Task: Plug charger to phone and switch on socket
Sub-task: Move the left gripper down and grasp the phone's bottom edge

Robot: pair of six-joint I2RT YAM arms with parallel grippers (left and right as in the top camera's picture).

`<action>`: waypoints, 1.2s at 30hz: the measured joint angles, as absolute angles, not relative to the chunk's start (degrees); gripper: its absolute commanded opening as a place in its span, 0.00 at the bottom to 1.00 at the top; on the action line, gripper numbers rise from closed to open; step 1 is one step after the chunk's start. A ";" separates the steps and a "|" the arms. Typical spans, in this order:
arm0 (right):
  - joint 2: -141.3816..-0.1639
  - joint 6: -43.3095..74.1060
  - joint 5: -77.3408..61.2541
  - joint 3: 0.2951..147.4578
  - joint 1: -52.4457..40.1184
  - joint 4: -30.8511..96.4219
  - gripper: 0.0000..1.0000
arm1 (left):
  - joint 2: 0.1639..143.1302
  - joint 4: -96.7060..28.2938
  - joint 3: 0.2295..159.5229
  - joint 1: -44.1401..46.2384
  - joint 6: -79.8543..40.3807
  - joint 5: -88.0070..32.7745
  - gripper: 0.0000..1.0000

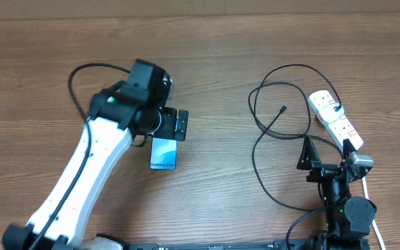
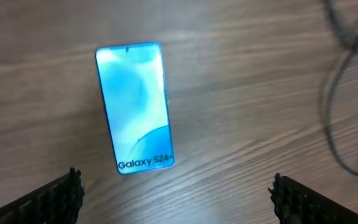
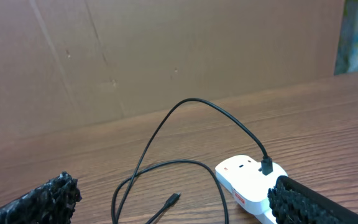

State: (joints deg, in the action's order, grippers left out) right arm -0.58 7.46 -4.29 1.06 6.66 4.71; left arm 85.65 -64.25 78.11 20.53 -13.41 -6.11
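The phone lies flat on the wooden table, blue screen up, with its "Galaxy" lettering at the near end. It fills the middle of the left wrist view. My left gripper hovers over the phone's far end, open and empty. The charger is a black cable in loose loops at the right. Its connector tip lies free on the table, and its other end is plugged into the socket. The socket is a white power strip. My right gripper is open and empty just near of the strip.
The strip's white cord runs toward the near edge beside the right arm's base. A brown cardboard wall stands behind the table. Bare wood lies between the phone and the cable loops.
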 measured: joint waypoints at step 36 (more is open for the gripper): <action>-0.58 7.46 -4.27 1.06 6.66 4.71 1.00 | 110.87 -50.09 69.25 20.40 -18.35 0.25 0.81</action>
State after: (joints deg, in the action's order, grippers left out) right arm -0.58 7.46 -4.27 1.06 6.66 4.71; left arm 110.87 -50.09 69.25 20.40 -18.35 0.25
